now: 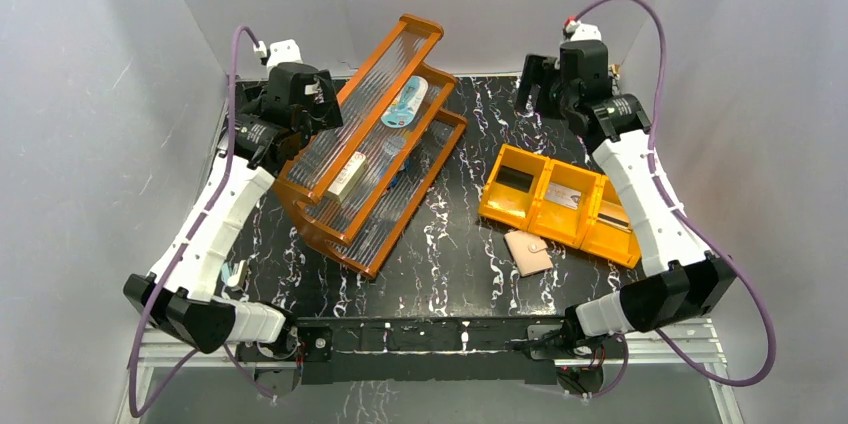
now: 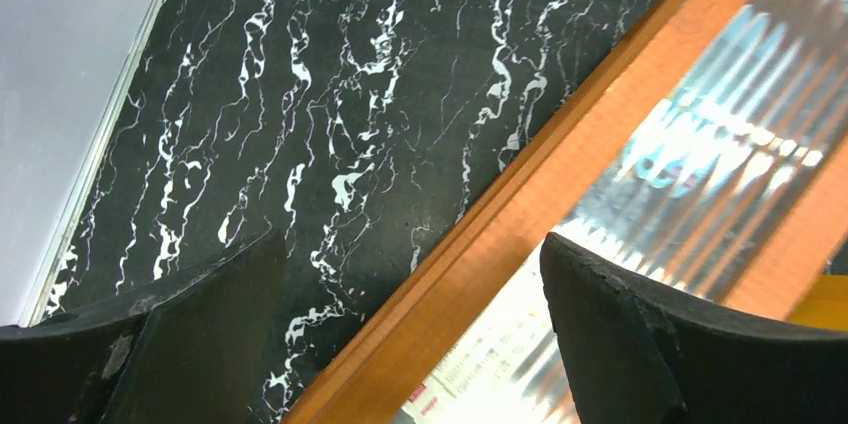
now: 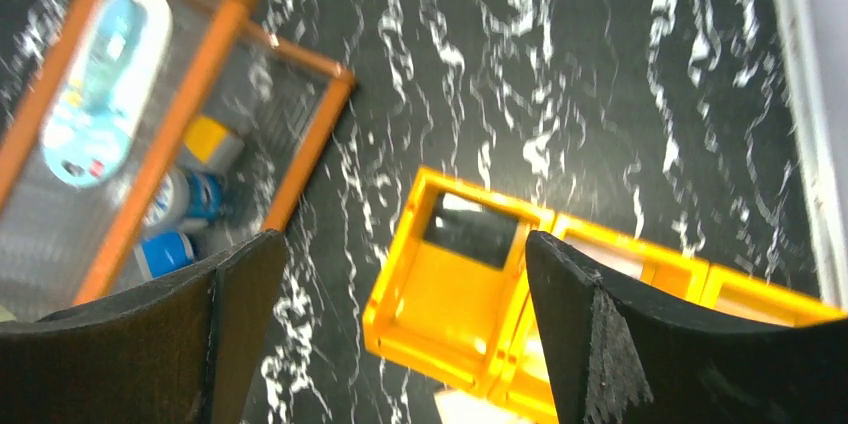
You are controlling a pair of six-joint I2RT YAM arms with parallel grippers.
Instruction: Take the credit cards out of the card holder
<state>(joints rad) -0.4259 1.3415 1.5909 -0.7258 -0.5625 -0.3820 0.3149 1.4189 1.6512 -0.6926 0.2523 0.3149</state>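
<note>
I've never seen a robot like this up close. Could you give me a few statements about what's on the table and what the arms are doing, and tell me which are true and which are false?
1. The card holder lies closed on the table, with nothing gripping it. True.
2. The right arm's jaws are clamped on the orange tray. False: they stand open in the air, holding nothing.
3. The card holder sits inside one of the tray's compartments. False: it lies on the table, just outside the tray's near edge.
4. The left arm's jaws stand open over the edge of the orange shelf rack. True.
5. The tray has three compartments. True.
</note>
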